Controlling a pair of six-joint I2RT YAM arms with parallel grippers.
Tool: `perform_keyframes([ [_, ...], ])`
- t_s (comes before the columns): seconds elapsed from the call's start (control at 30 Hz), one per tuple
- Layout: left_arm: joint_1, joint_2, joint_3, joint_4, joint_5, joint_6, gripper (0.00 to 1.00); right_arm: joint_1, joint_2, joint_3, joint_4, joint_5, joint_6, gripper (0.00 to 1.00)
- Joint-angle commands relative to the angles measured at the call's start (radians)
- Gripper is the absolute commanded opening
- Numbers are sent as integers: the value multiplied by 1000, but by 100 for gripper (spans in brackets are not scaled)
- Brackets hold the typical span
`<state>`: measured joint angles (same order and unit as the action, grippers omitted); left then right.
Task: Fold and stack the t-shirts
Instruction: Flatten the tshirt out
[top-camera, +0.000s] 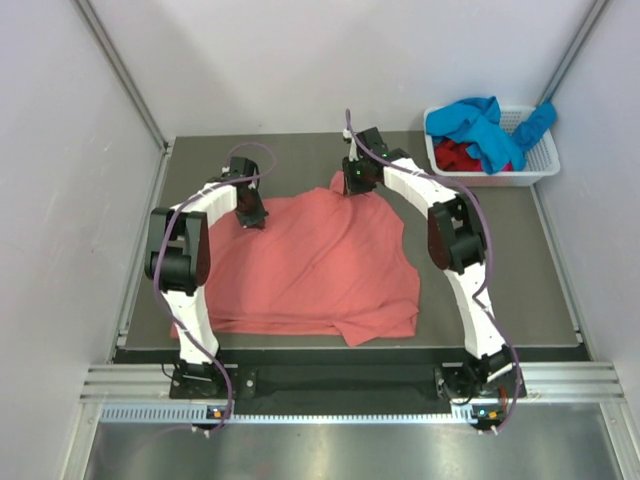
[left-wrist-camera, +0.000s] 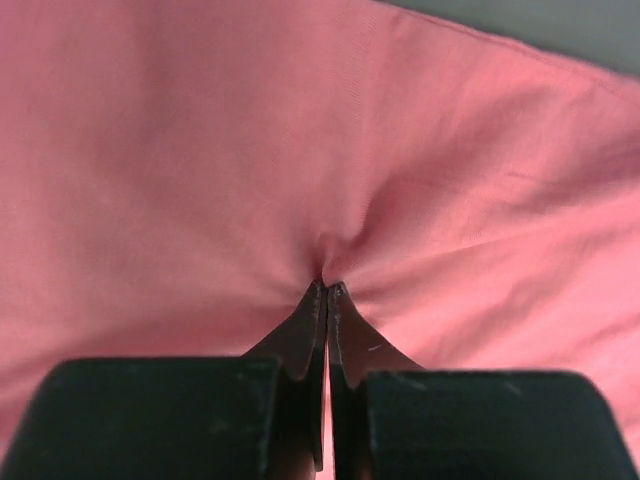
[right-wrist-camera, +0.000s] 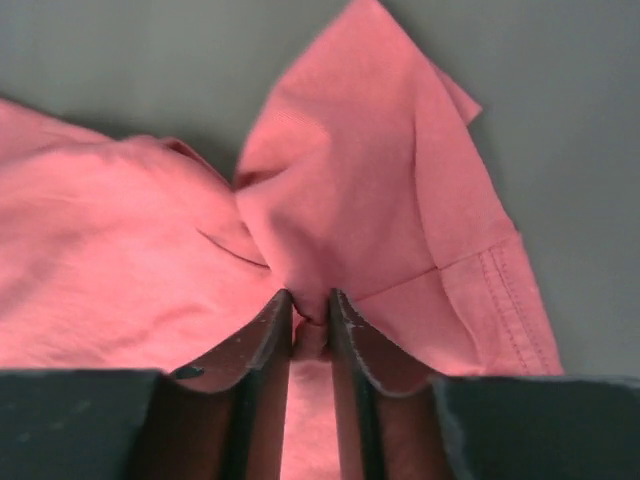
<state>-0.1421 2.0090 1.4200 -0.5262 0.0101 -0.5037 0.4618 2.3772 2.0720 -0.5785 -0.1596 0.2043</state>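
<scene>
The salmon-pink cloth t-shirt (top-camera: 310, 265) lies spread on the dark grey surface (top-camera: 500, 270); the first fold is starting, I'd say. The left fingers (left-wrist-camera: 300, 340) pinch the cloth in from its far edge and the right fingers (right-wrist-camera: 262, 340) clamp a bunched fold; next, lift both evenly towards the near hem

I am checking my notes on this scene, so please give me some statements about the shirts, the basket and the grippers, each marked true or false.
1. The left gripper is shut on the pink shirt. True.
2. The basket is empty. False: it holds a blue shirt and a red shirt.
3. The right gripper pinches a fold of the pink shirt. True.
4. The pink shirt hangs in the air. False: it lies spread on the table.
</scene>
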Motion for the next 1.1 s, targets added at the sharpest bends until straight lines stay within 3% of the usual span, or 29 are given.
perform_keyframes([
  [0.0,-22,-90,-85,-81,34,-24,0,8,-44,-55,31,25,-26,20],
  [0.03,-27,-107,-105,-84,40,-25,0,8,-56,-78,42,28,-26,9],
  [0.1,-30,-163,-162,-100,51,-38,0,8,-96,-148,61,22,-29,0],
  [0.23,-37,-263,-265,-145,71,-67,0,12,-203,-361,54,5,-25,0],
  [0.5,-44,-441,-340,-207,91,-76,2,52,-746,-967,74,-75,41,0],
  [0.57,-44,-450,-322,-213,97,-68,27,64,-858,-1088,48,-128,56,8],
  [0.6,-42,-460,-310,-212,93,-59,32,66,-889,-1122,45,-145,79,14],
  [0.63,-40,-463,-281,-213,77,-55,43,64,-917,-1148,42,-158,89,27],
  [0.7,-39,-464,-245,-206,48,-29,54,64,-972,-1170,34,-155,96,43],
  [0.73,-31,-461,-206,-202,41,-21,59,63,-981,-1153,40,-138,95,57],
  [0.77,-30,-452,-184,-204,27,-13,64,63,-978,-1139,55,-85,93,62],
  [0.83,-22,-411,-139,-218,13,10,65,42,-937,-1089,52,-40,84,67],
  [0.93,-10,-345,-43,-238,4,20,64,-18,-811,-965,8,-12,98,65],
  [1.07,7,-316,-24,-212,36,30,61,-71,-678,-827,5,-33,115,63],
])
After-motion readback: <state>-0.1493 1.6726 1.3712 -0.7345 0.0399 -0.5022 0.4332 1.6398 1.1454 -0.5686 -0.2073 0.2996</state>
